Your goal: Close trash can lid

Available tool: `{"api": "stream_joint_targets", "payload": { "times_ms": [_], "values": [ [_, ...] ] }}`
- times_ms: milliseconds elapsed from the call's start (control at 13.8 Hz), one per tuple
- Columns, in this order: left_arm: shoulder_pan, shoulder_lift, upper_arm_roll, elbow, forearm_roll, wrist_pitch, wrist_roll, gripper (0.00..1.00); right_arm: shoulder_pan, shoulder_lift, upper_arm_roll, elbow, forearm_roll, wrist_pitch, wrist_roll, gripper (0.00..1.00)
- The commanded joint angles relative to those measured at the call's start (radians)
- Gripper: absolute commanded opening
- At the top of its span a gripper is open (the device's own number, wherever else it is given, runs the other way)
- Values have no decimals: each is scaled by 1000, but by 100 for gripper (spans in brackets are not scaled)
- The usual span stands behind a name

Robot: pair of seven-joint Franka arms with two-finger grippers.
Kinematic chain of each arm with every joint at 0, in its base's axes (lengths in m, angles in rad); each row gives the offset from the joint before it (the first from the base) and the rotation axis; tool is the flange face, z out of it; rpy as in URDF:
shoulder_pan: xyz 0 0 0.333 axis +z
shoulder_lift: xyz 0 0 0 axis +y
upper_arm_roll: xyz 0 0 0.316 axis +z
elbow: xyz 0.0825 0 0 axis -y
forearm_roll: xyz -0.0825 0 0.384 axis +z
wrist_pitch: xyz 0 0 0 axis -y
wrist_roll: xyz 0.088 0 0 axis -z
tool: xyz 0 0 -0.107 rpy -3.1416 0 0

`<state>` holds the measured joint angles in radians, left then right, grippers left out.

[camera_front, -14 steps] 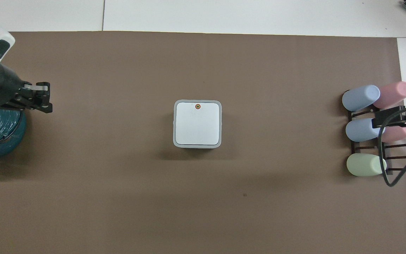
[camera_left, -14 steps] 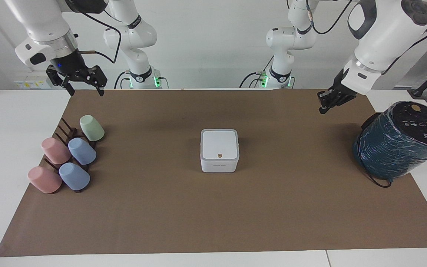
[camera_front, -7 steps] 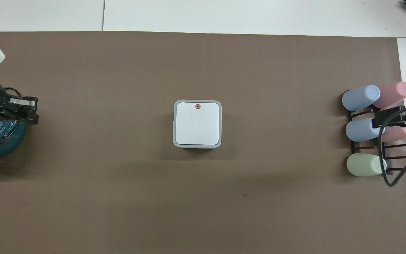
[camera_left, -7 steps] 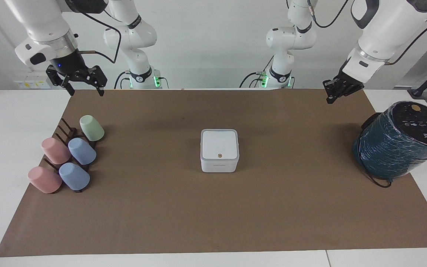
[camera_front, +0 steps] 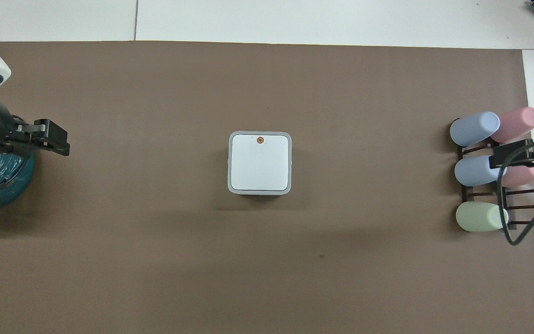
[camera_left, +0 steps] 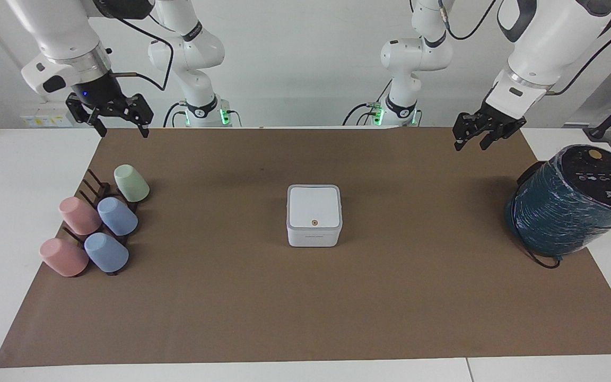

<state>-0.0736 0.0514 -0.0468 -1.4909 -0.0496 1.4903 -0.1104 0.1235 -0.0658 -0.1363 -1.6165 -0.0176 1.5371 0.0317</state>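
The small white trash can point(camera_left: 313, 237) stands at the middle of the brown mat. Its lid point(camera_left: 314, 206) lies flat and shut on top, orange dot up; it also shows in the overhead view point(camera_front: 260, 163). My left gripper point(camera_left: 470, 143) hangs open and empty in the air over the mat's corner by the left arm's base, well apart from the can; in the overhead view point(camera_front: 64, 141) it shows next to the teal cylinder. My right gripper point(camera_left: 123, 129) waits open and empty over the mat's corner at the right arm's end.
A large dark teal wrapped cylinder point(camera_left: 570, 207) stands at the left arm's end of the table. A dark rack with several pastel cups point(camera_left: 96, 225) lies at the right arm's end. The brown mat point(camera_left: 231, 302) covers most of the white table.
My left gripper has risen and drawn back toward the robots, and its fingers have spread open. The right arm, the can and the lid have not moved.
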Motion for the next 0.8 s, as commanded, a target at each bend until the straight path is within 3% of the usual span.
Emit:
{"api": "stream_joint_targets", "payload": {
  "times_ms": [0,724],
  "values": [
    [-11,-33,7,-42,31,45,14,100,-10,-23,9,-23,16,-3,7,100],
    [-3,-27,7,-51,83,154,95,100,-10,-23,9,-23,16,-3,7,100]
  ]
}}
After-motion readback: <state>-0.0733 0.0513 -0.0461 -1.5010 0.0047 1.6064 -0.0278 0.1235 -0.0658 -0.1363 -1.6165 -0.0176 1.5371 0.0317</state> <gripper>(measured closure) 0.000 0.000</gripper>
